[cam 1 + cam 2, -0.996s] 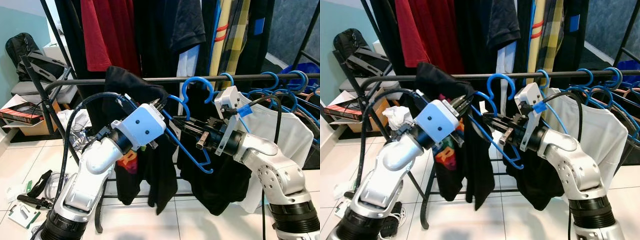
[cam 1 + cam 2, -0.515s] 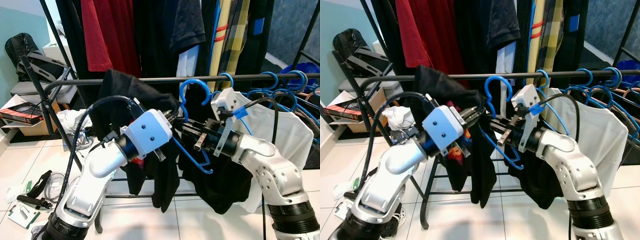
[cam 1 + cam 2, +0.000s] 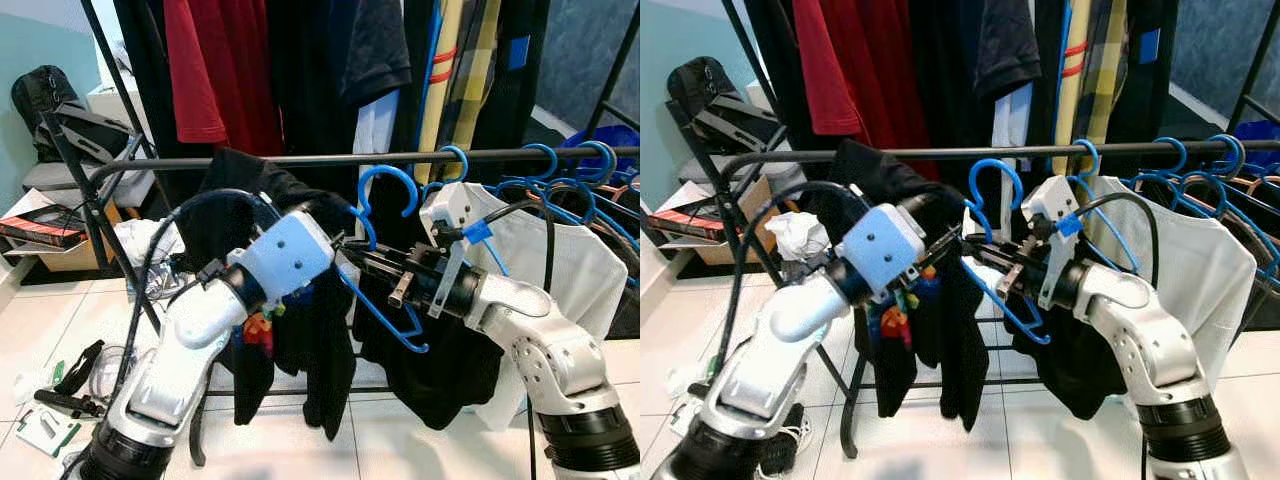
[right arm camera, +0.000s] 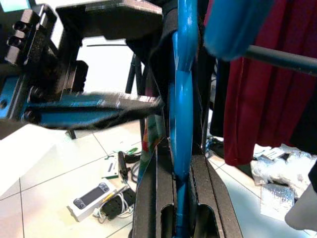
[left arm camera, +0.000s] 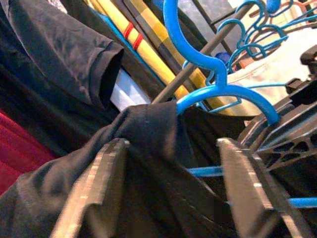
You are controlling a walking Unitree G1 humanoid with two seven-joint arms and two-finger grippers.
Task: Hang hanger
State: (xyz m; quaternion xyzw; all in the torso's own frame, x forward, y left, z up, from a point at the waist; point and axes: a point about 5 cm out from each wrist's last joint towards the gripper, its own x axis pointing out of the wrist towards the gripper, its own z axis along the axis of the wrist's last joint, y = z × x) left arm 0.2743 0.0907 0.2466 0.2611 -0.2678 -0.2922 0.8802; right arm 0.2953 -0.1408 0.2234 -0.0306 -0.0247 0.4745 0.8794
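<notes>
Below rail (image 3: 300,160), right hand (image 3: 352,258) clamping hanger (image 3: 385,300)

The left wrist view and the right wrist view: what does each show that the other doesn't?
Left wrist: the blue hanger's hook, a white shirt on more hangers, and yellow striped cloth.

Right wrist: the tiled floor with a small white device.

Both: the blue hanger, the black garment, red clothes and the rail.

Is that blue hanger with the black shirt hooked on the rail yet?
Not yet. The blue hanger's hook sits in front of the rail, not over it, while the right gripper clamps it.
</notes>
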